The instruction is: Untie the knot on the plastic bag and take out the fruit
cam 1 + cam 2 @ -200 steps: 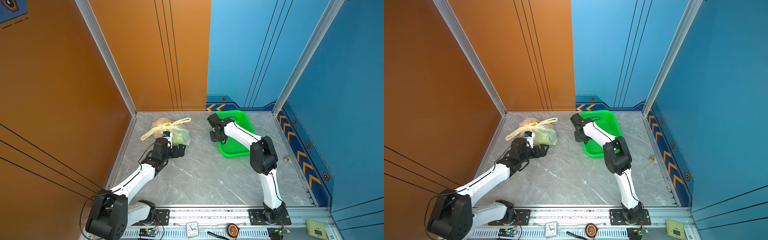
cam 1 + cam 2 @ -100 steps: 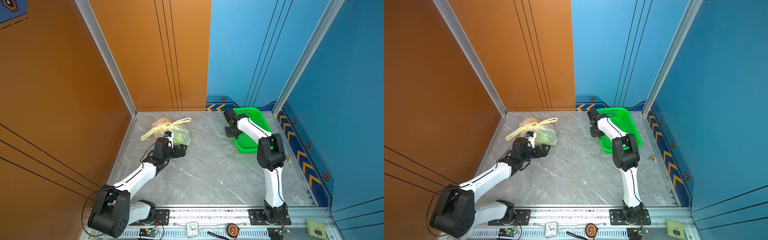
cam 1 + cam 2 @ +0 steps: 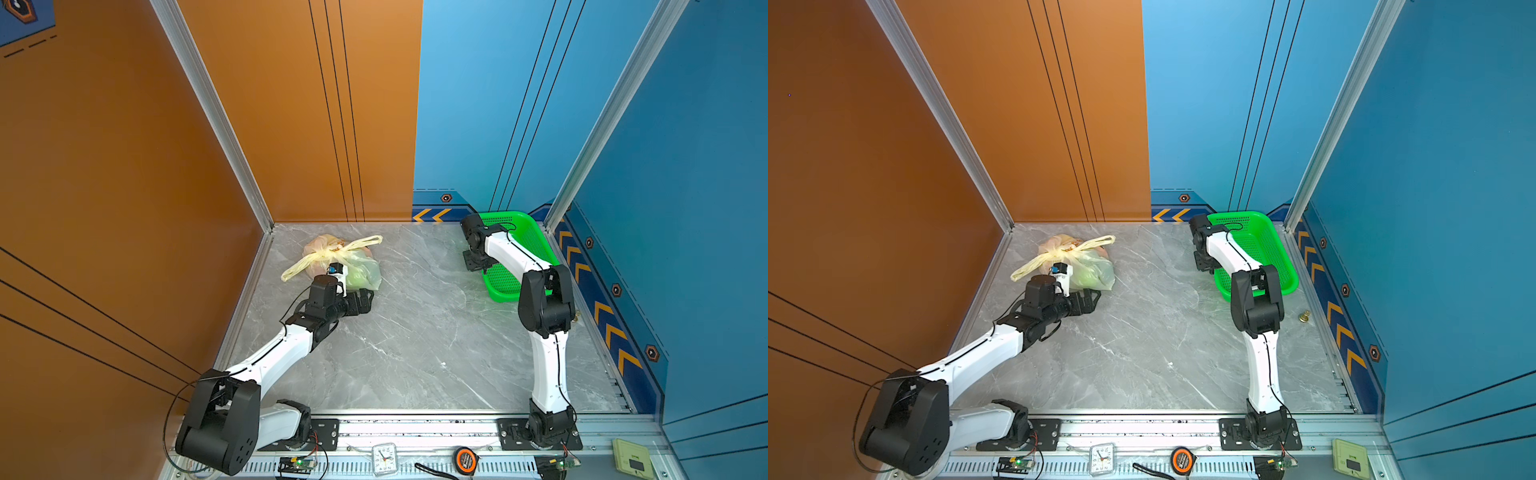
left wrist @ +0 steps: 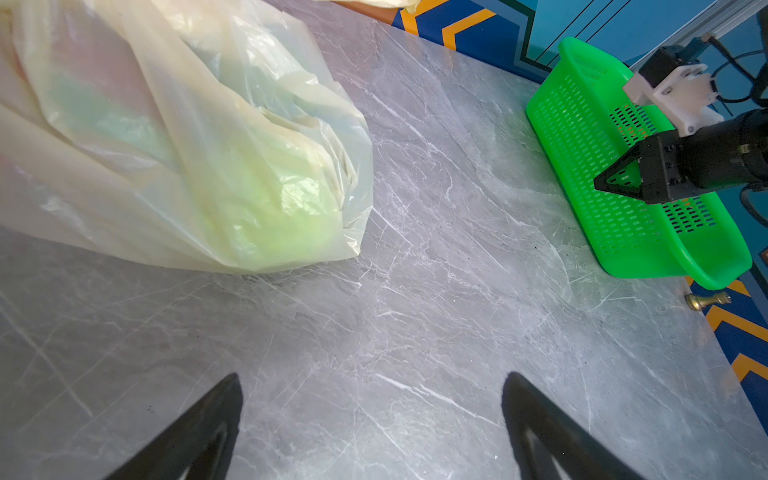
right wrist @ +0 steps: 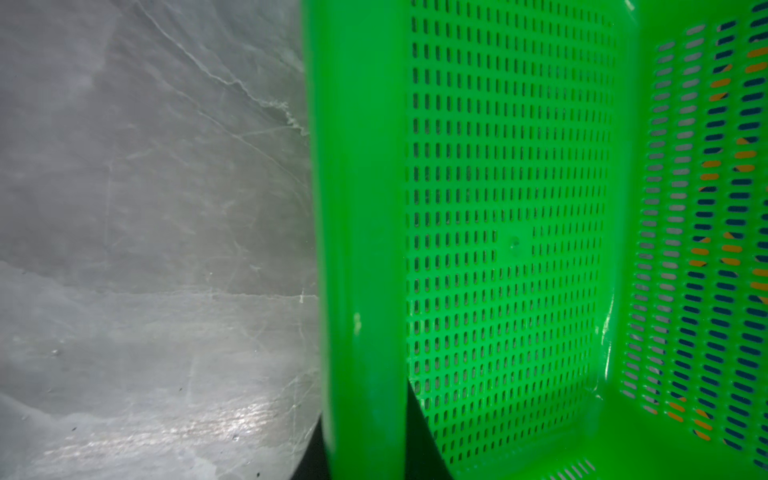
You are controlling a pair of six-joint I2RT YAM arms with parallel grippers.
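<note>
Holds left gripper spread wide, empty, just beside plastic bag, thin crinkled translucent film on veined grey table | shows knot bunched on top, tied, round green fruit blurred inside | clamps right gripper narrowly on slotted rigid green basket rim.

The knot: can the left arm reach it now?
Probably yes. The open left pincer sits beside the plastic bag, the knot lies exposed on top, and the right pincer grips the green basket far away.
</note>
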